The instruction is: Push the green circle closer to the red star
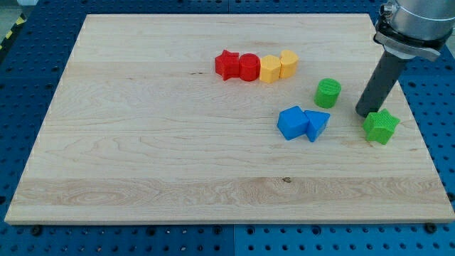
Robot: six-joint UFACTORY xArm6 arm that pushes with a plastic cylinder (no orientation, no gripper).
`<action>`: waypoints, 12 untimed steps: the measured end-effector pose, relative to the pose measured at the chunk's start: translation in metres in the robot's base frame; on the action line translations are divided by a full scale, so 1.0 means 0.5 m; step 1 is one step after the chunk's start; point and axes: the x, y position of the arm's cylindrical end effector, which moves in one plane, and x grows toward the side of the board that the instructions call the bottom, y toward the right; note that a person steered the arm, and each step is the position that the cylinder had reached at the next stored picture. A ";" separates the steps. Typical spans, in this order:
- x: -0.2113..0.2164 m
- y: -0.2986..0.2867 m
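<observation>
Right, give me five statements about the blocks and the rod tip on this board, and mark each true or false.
1. The red star touches the red circle. True.
2. My tip rests against the green circle. False: it is apart from it, on the view's right, right beside the green star.
3. Two yellow blocks sit on the view's right of the red pair. True.
4. The two blue blocks lie above the red star in the view. False: they lie lower, rightward.
5. The green circle touches the red star. False: they are apart.
</observation>
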 end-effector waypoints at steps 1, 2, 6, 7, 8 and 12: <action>-0.005 -0.057; -0.019 -0.086; -0.102 -0.052; -0.072 -0.133; -0.049 -0.220; -0.074 -0.172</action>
